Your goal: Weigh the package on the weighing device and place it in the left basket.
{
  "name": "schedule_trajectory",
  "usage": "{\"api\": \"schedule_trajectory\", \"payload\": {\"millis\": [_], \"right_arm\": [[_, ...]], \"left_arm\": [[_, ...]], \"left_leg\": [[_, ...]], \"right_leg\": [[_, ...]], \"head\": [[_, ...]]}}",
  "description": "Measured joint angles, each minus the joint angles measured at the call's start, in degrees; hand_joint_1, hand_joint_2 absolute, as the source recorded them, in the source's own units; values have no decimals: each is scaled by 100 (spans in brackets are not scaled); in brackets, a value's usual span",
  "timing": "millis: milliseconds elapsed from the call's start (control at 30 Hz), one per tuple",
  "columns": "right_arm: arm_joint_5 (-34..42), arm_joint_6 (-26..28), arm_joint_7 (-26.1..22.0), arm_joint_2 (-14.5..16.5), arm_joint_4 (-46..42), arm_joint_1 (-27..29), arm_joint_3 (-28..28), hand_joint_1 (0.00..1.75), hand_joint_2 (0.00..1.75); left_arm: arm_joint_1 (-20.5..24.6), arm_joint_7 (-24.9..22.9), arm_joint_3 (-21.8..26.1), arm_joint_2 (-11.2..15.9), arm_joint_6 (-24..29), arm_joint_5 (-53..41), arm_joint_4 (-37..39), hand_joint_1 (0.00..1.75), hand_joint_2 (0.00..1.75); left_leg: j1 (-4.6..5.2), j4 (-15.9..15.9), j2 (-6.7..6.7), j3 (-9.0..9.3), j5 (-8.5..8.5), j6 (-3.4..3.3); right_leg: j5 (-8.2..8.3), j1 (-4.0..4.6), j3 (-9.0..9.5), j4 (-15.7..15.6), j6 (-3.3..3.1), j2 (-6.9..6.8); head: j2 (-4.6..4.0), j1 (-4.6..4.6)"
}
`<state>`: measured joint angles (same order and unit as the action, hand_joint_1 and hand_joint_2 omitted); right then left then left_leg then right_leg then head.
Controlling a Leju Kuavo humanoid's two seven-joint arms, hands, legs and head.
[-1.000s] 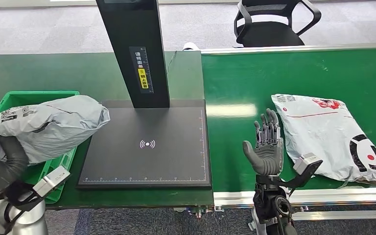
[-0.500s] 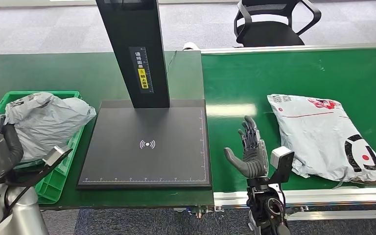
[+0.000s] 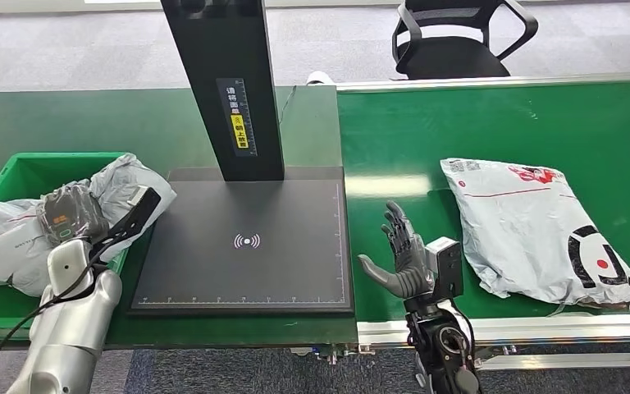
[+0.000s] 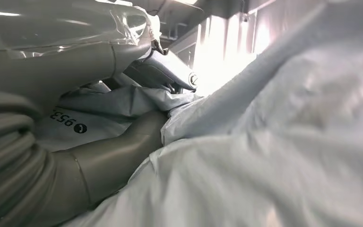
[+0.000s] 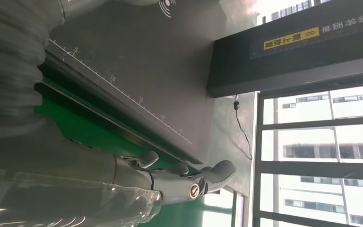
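Since a second ago the left hand (image 3: 70, 215) has swung from the near left corner to above the green basket (image 3: 29, 164), and the grey package (image 3: 16, 238) has come down from mid-air into that basket. The package now lies across the basket, one crumpled end rising over the wall beside the black weighing device (image 3: 246, 242), the other spilling past the basket's left side. The left hand rests on top of the package, palm down; in the left wrist view the thumb (image 4: 118, 158) presses into a fold of the plastic and the fingers (image 4: 165, 71) lie curled against it, but the hand is opening to let go of the package.

The right hand (image 3: 400, 261) has drifted left and lower over the green worktop (image 3: 476, 123), away from the white package (image 3: 537, 230). It stands released, fingers spread and upright, holding nothing, between the weighing device's platform and the white package, touching neither. The right wrist view shows its fingers (image 5: 189, 182) hanging beside the platform's ruled edge.
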<state>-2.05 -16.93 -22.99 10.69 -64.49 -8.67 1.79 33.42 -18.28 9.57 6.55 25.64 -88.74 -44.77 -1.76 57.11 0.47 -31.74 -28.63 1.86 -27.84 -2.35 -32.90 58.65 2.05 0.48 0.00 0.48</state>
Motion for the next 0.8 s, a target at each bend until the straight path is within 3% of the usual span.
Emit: {"api": "schedule_trajectory", "payload": {"millis": [33,67,133,233,333,400,467,533,600,633,667,700,800], "right_arm": [[-12,-5,0,1,13,-14,2,0,175],[-24,-9,0,1,23,-26,3,0,175],[-59,-15,5,2,36,-44,8,0,175],[-90,-29,40,2,38,-51,29,0,175],[-81,-39,80,1,38,-45,78,0,175],[-77,-38,91,1,38,-42,105,0,175],[-74,-33,95,1,38,-44,137,0,175],[-60,-10,84,-5,39,-44,179,0,175],[-37,20,63,-13,45,-55,231,0,175],[-25,36,52,-15,50,-62,262,0,175],[-14,53,46,-17,56,-66,291,0,175],[-3,71,43,-21,61,-67,312,0,175],[14,102,39,-31,79,-73,363,0,175]], "left_arm": [[66,6,-26,33,-62,0,90,13,175],[117,11,-47,59,-90,0,162,3,175],[175,33,-66,87,10,0,253,0,175],[117,259,-37,102,670,28,220,0,175],[-255,1114,156,50,1311,302,-510,0,175],[-500,1693,368,-40,1427,513,-1208,0,175],[-646,2234,596,-164,1449,724,-1765,87,175],[-704,3348,1010,-402,1449,1082,-2308,174,175],[-628,4843,1675,-747,1448,1483,-2772,175,175],[-577,5390,2040,-927,1447,1661,-2966,175,175],[-549,5638,2313,-1046,1447,1788,-3120,175,175],[-534,5705,2541,-1146,1446,1878,-3263,140,175],[-496,5695,3013,-1342,1444,2014,-3600,9,175]], "left_leg": [[0,0,-1,1,0,0],[-1,-1,0,2,0,1],[-1,-1,1,5,2,2],[-1,-1,5,7,4,4],[-1,0,20,4,4,5],[0,1,21,-2,3,5],[0,1,22,-7,2,6],[-1,1,21,-14,0,8],[0,0,17,-17,1,7],[0,0,23,-14,1,7],[-1,0,31,-12,0,8],[-1,0,39,-10,0,8],[-3,0,32,-9,1,9]], "right_leg": [[0,0,0,0,0,0],[0,1,1,2,0,0],[0,1,3,5,-1,0],[2,1,3,9,-3,2],[4,1,-7,10,-4,15],[3,0,-14,9,-4,19],[3,0,-20,9,-4,20],[3,1,-24,8,-4,17],[3,0,-23,8,-4,10],[4,1,-23,8,-6,13],[6,1,-24,8,-8,19],[7,2,-26,8,-10,24],[7,4,-26,8,-12,24]], "head": [[0,-1],[0,-1],[0,-1],[0,0],[0,0],[0,1],[0,0],[0,0],[0,3],[0,2],[0,2],[0,1],[0,1]]}}
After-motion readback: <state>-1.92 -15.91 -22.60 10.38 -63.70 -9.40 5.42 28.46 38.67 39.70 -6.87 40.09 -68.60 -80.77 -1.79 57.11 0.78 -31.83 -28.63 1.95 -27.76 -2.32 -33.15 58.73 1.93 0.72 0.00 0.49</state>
